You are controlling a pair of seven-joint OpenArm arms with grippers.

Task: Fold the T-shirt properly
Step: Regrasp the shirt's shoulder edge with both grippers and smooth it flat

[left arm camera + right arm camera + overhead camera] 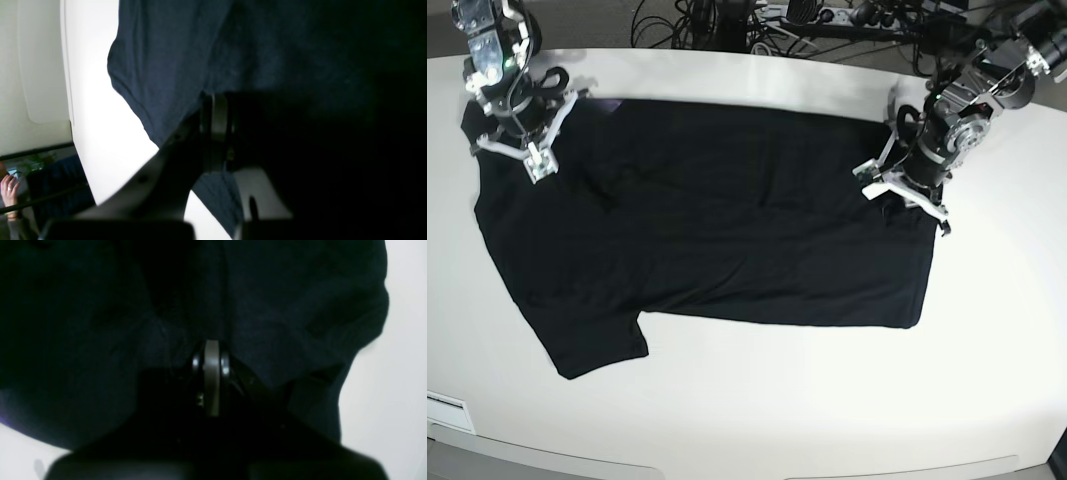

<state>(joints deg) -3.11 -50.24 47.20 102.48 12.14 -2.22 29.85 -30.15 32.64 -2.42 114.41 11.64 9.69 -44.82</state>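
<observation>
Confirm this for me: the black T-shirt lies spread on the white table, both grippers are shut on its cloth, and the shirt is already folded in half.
Yes: the T-shirt is folded in half. The base view shows it spread out on the white table, one sleeve sticking out at the near left. The rest stands: the left gripper and the right gripper are each shut on its cloth.

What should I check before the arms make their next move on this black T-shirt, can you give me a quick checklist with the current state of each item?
1. Left pincer shut on the T-shirt edge: ok, jaws closed, cloth bunched at them.
2. Right pincer shut on the shirt: ok, closed in the wrist view with cloth around it.
3. Shirt spread flat on the table: mostly ok, a few wrinkles in the middle.
4. Near sleeve laid out: ok.
5. Sleeve by the right pincer laid out: cannot tell, the arm covers it.
6. Any fold made: ok, folded in half.
</observation>
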